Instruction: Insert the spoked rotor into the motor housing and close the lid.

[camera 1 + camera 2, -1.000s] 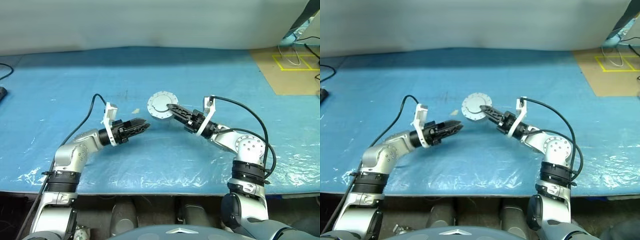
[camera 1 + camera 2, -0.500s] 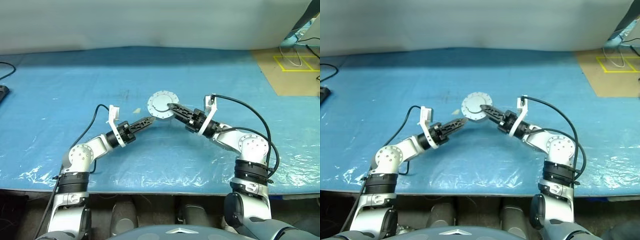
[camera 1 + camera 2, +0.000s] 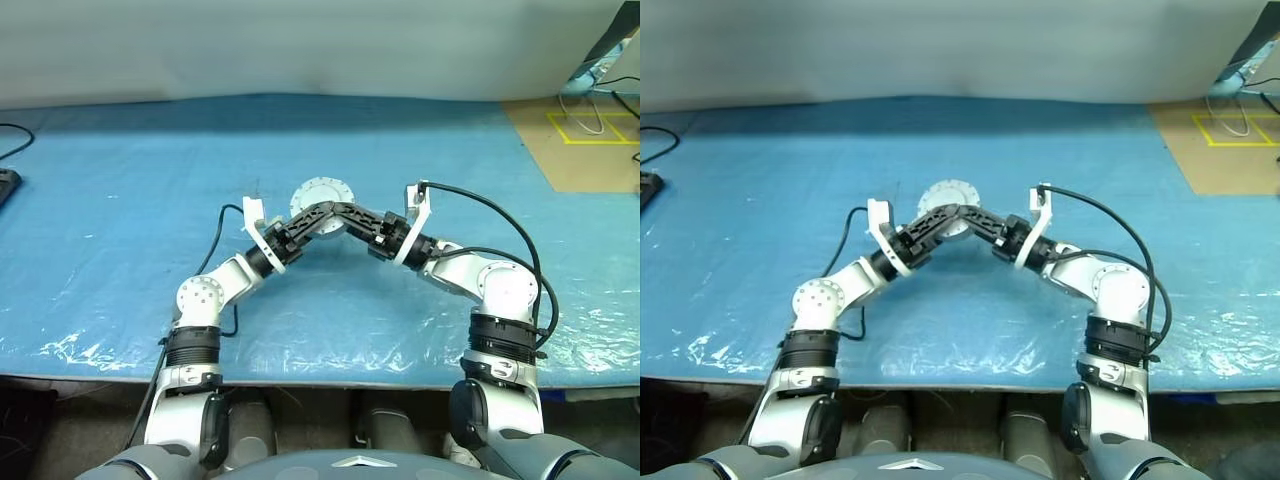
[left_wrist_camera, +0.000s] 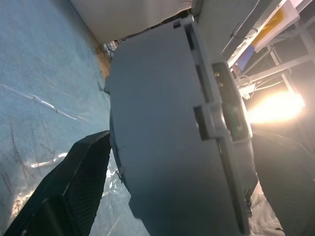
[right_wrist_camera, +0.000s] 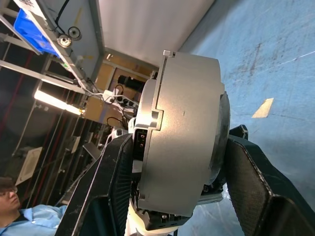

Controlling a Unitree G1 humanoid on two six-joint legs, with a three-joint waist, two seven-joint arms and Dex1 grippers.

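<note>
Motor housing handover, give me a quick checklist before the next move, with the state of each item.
1. Right pincer shut on the motor housing: ok, black fingers flank it in the right wrist view.
2. Housing lifted off the blue table cover: ok.
3. Left pincer open around the housing: ok, one finger visible beside it in the left wrist view.
4. Left pincer touching the housing: cannot tell.
5. Rotor seated inside: cannot tell.
6. Lid closed: cannot tell.

Both arms showing silver-grey metal links with round joint caps and black ribbed collars. Left gripper (image 3: 318, 214) and right gripper (image 3: 338, 212) wearing black serrated fingers behind white wrist brackets. Black cable looping along each forearm.
</note>
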